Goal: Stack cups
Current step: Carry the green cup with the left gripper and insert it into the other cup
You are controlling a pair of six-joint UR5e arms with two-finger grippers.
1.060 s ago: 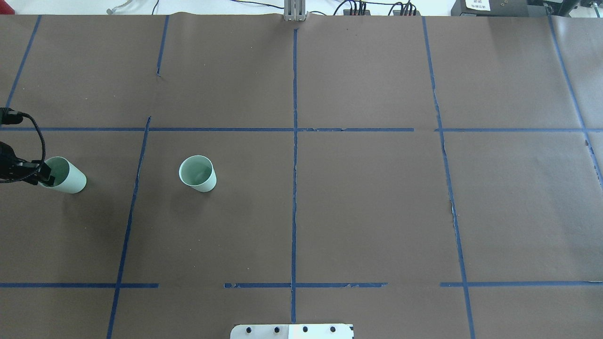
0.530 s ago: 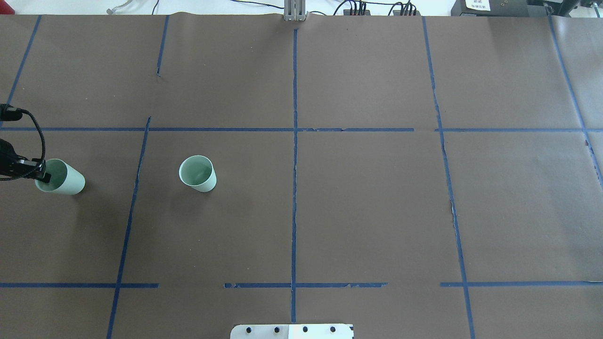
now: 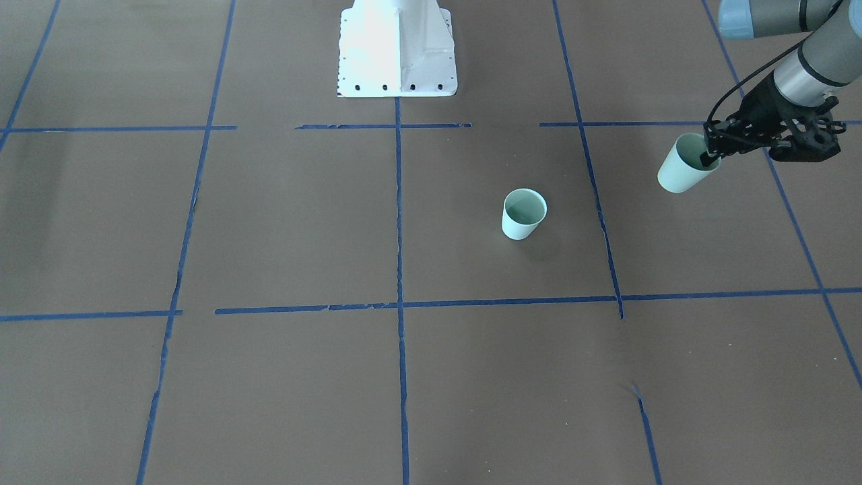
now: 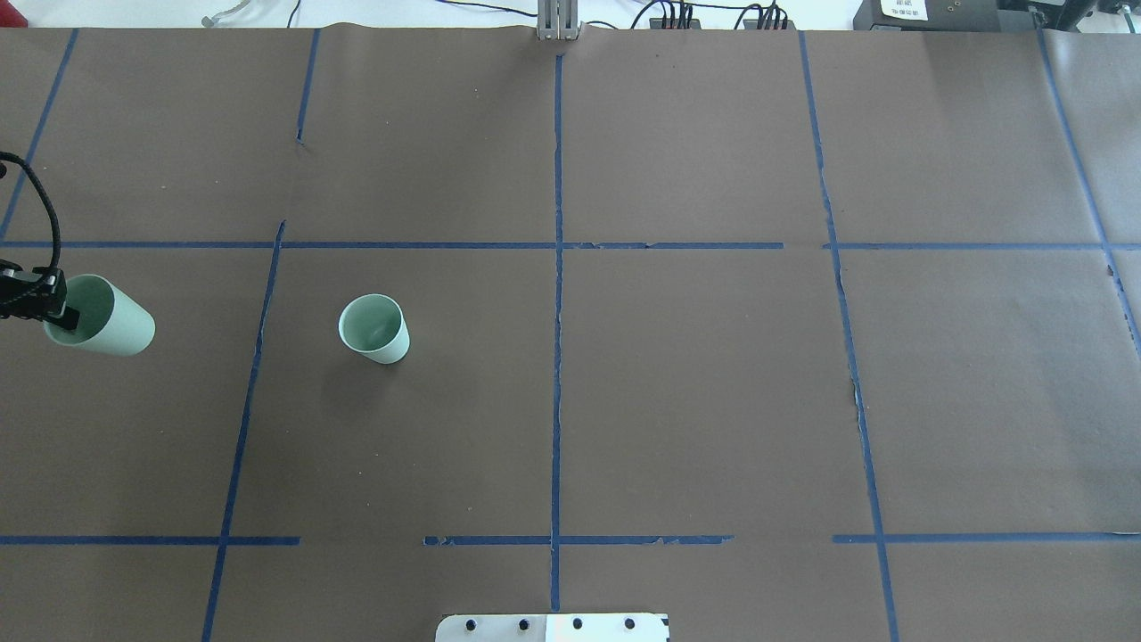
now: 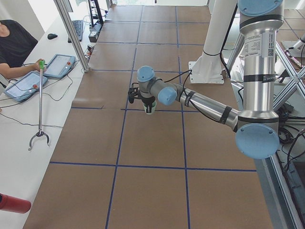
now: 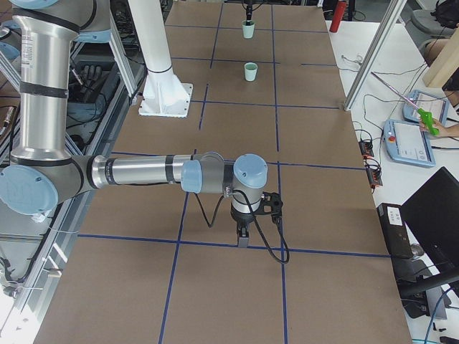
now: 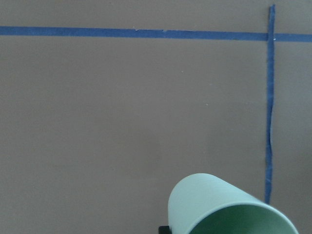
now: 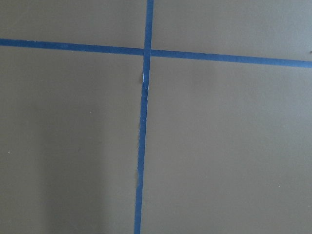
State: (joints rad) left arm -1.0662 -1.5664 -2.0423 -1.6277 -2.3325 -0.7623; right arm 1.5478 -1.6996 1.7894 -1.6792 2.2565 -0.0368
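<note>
Mint-green tapered cup tilted, rim pinched by left hand. Twin mint-green cup upright on brown-paper desk, at its 3 o'clock.

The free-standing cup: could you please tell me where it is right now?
In the overhead view the free-standing cup stands upright left of centre, just right of a blue tape line, apart from the other cup held by the left gripper.
</note>
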